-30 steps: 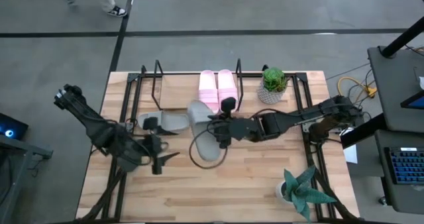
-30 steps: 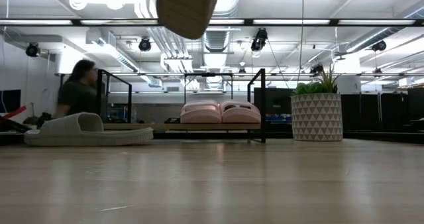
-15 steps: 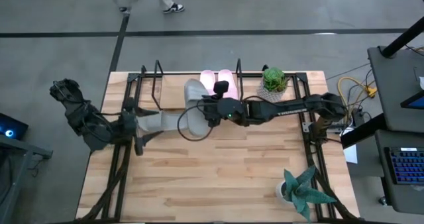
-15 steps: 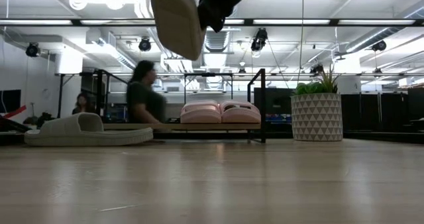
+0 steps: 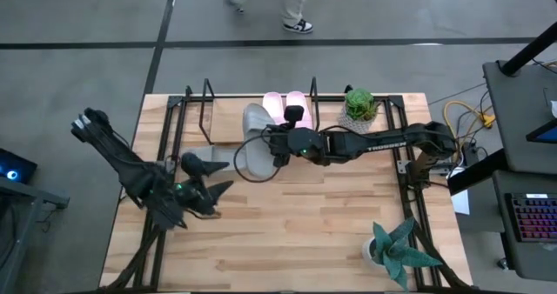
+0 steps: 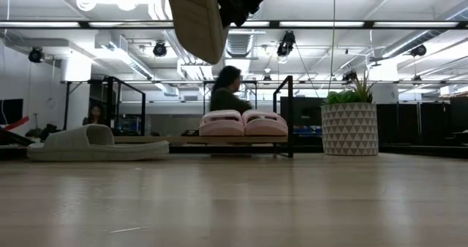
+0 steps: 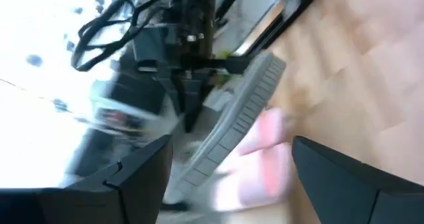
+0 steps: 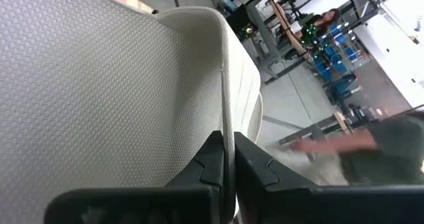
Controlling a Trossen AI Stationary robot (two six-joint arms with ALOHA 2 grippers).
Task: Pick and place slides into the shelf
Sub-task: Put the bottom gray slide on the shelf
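Note:
My right gripper (image 5: 277,146) is shut on one grey-green slide (image 5: 252,142) and holds it in the air by the shelf (image 5: 228,111), just left of the pink pair (image 5: 285,111). That pair rests sole-down on the shelf board (image 6: 183,139). In the low view the held slide (image 6: 194,17) hangs high with its sole showing. The second grey-green slide (image 6: 95,143) lies sole-down on the table near the shelf's left end. My left gripper (image 5: 224,177) is open above the table's left half and touches nothing. My right gripper pinches the edge of the slide's wide strap (image 8: 225,134) between its two fingers (image 8: 211,161), close beside the dotted footbed (image 8: 99,105). It comes level from the table's right side. The slide is lifted clear and tilted steeply, one end hanging down (image 6: 201,53).
A potted plant in a patterned pot (image 5: 359,110) stands at the shelf's right end, and a spiky plant (image 5: 396,246) sits at the near right corner. Black upright frames (image 6: 289,115) bound the shelf. Bare tabletop (image 5: 305,216) lies near. A person (image 6: 228,93) passes behind the table.
My right gripper carried the grey-green slide from mid-table toward the far edge and the shelf, and it has almost stopped in the last half second. The slide turned more upright. My left arm drew back toward the left edge, then swung out again over the table.

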